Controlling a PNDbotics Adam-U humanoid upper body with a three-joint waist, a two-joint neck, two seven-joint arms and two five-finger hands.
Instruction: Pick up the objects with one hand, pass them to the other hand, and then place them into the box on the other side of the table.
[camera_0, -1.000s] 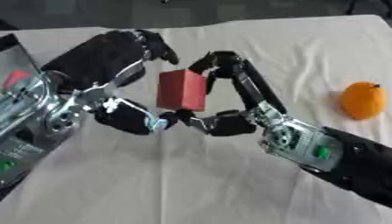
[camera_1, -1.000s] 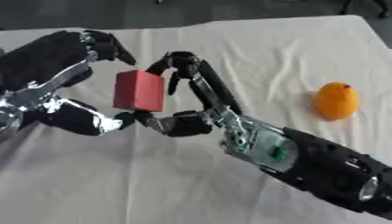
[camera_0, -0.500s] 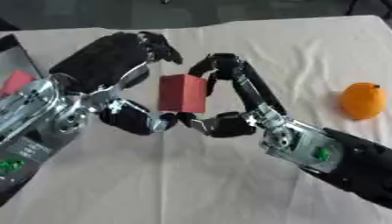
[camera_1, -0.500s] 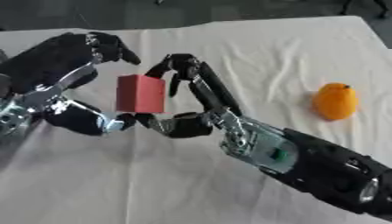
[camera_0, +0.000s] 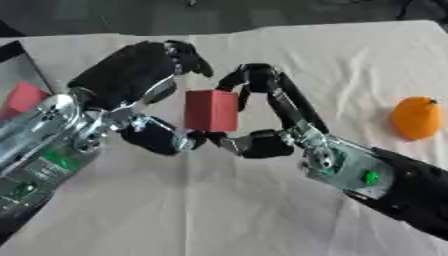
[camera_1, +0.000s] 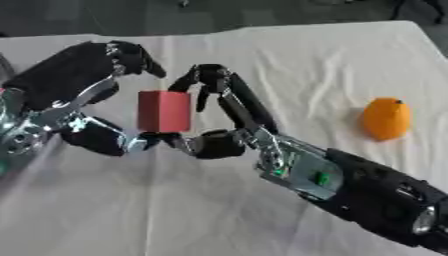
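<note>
Pinching red block (camera_0: 211, 110), right hand (camera_0: 262, 100) curled, left hand (camera_0: 140, 75) cupped beside, cream tablecloth (camera_0: 350, 55), orange (camera_0: 416, 118)

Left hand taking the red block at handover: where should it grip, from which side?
Probably the red block by its bare left face and top edge, coming from the left. The right hand pinches it top and bottom on the right side; the left hand already cups around that free side.

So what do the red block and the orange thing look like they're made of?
The red block looks like matte foam or painted wood: flat faces, crisp edges, no shine. The orange thing looks like a real or plastic orange: rounded, slightly glossy, with a stem nub. Neither material is certain.
</note>
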